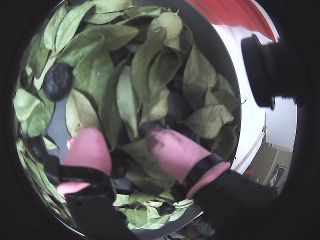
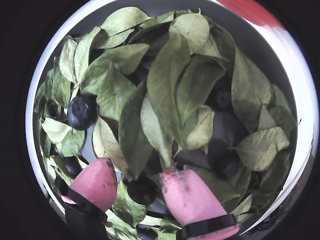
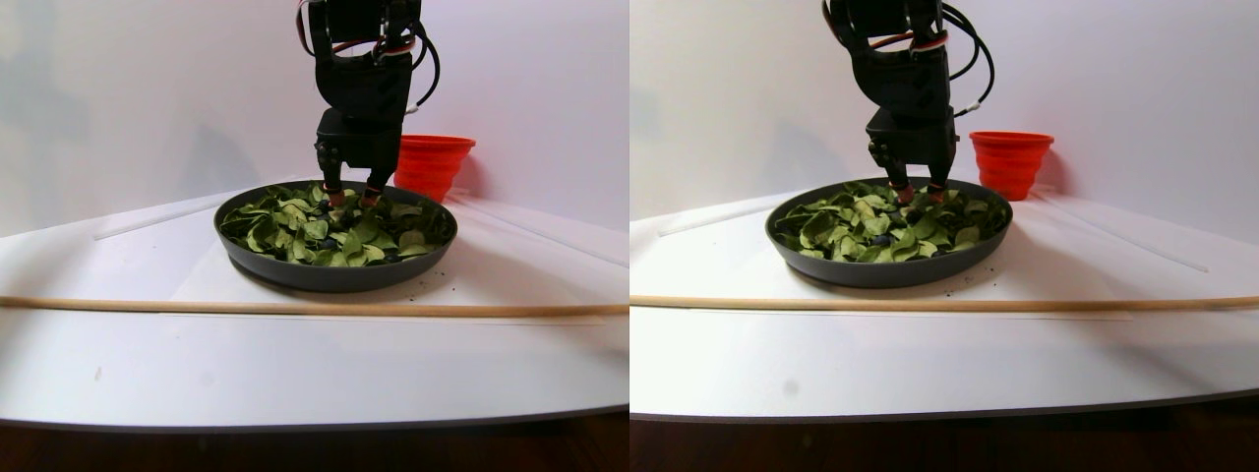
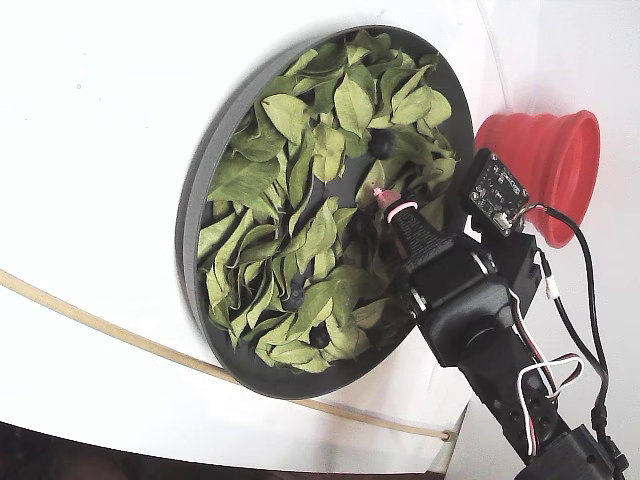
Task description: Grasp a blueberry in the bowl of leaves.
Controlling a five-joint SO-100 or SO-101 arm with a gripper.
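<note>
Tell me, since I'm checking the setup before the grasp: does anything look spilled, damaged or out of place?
Mostly tidy. Small dark specks lie on the white table beside the bowl, and the pink fingertips carry dark smudges. The leaves stay inside the bowl.

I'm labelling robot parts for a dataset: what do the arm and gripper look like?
The arm is black with blocky segments; red, white and black cables loop along it. The gripper has two rounded pink fingertips, dark-smudged, each banded by a black strap.
</note>
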